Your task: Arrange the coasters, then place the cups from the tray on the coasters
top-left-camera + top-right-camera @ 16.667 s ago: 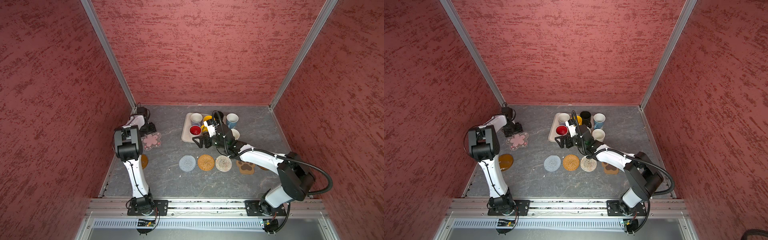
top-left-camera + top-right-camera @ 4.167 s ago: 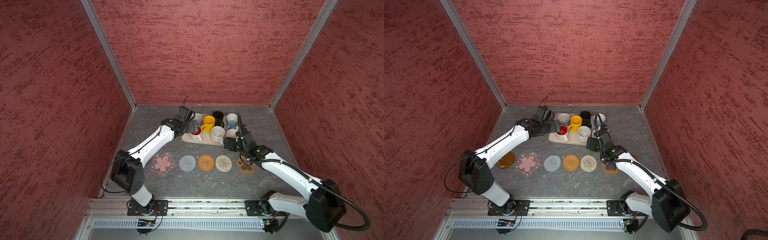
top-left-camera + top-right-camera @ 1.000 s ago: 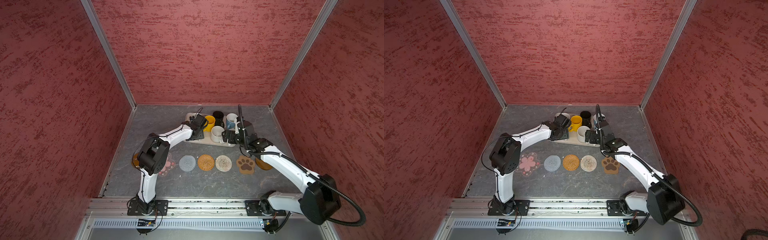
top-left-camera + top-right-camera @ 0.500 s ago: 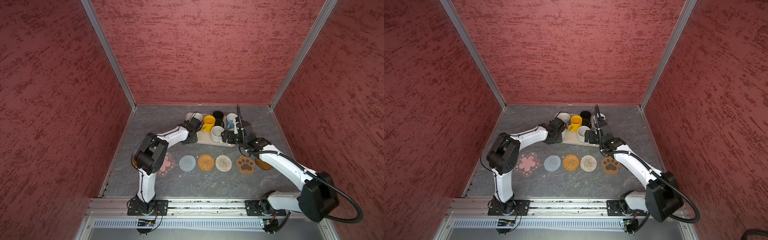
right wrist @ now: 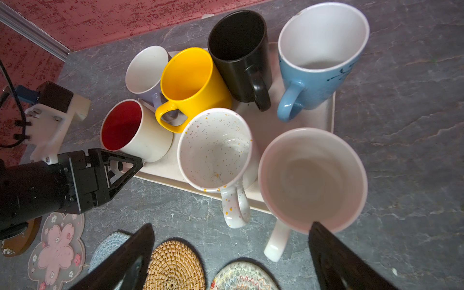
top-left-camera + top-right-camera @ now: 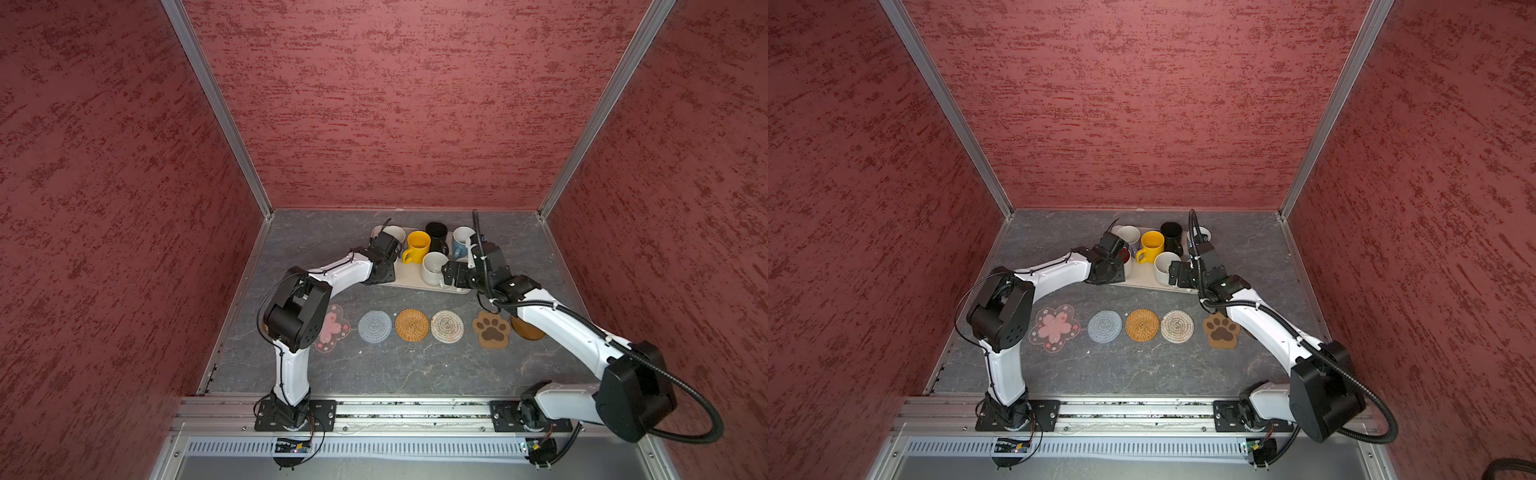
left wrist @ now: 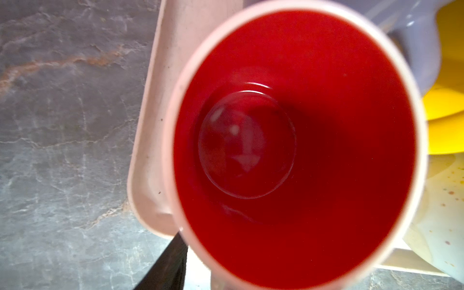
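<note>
The pale tray at the back holds several cups: yellow, black, light blue, speckled white, cream, a small white one. My left gripper is closing on the handle of the white cup with red inside at the tray's front left corner. My right gripper hangs open over the tray's front edge, by the speckled and cream cups' handles. The coasters lie in a row in front: pink flower, grey-blue, orange, beige, paw, wooden disc.
A second wooden disc peeks out beside the flower coaster, mostly under the left arm. Red walls close the grey stone table on three sides. The left arm's elbow hangs over the row's left end.
The left gripper's jaws have closed in on the red-inside cup's handle and the wrist has shifted well to the right. The right arm has moved to the right too.
</note>
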Robot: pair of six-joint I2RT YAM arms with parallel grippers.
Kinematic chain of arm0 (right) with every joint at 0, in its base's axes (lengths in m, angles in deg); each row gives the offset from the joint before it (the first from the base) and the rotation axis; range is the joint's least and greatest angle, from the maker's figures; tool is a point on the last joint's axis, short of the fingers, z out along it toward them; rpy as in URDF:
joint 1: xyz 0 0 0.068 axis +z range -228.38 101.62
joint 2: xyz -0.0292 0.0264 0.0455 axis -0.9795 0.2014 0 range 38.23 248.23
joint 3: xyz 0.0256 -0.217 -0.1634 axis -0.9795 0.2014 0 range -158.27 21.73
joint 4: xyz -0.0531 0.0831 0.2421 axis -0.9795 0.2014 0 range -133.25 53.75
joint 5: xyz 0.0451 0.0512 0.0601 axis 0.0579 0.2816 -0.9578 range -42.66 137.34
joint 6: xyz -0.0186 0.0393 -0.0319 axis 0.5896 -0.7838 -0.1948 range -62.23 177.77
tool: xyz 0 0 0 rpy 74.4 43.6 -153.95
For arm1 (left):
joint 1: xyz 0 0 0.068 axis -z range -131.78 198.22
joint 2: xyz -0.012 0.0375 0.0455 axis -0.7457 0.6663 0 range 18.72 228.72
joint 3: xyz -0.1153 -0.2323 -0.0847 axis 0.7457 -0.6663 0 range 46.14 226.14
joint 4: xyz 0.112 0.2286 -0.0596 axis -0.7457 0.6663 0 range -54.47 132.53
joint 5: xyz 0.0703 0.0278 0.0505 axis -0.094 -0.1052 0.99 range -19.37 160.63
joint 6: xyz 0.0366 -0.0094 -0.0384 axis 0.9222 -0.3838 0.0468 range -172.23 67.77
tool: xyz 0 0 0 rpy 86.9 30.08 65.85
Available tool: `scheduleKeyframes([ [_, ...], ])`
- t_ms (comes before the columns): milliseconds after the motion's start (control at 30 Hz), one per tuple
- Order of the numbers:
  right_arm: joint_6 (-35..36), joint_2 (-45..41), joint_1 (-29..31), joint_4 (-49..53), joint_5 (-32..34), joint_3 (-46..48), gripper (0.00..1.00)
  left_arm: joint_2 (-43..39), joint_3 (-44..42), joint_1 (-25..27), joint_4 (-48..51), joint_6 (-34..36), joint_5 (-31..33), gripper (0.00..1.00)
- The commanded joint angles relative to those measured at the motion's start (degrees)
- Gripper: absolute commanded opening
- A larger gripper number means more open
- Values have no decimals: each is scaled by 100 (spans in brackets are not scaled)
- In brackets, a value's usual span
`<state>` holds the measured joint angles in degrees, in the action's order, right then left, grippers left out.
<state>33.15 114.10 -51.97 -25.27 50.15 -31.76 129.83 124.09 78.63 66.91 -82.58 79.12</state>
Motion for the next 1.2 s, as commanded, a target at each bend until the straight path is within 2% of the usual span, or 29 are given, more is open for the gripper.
scheduleKeyframes([
  [0,28,32,-22,-128,40,-31,97,-115,69,-53,-180,189,-119,52],
  [500,45,148,-23,-77,30,-112,97,-120,-79,-44,-265,222,-225,29],
  [867,117,175,-22,-27,-102,-253,98,-444,-230,-45,-319,240,-304,1],
  [1167,239,250,12,110,-178,-562,98,-1224,-380,-36,-94,225,-102,0],
])
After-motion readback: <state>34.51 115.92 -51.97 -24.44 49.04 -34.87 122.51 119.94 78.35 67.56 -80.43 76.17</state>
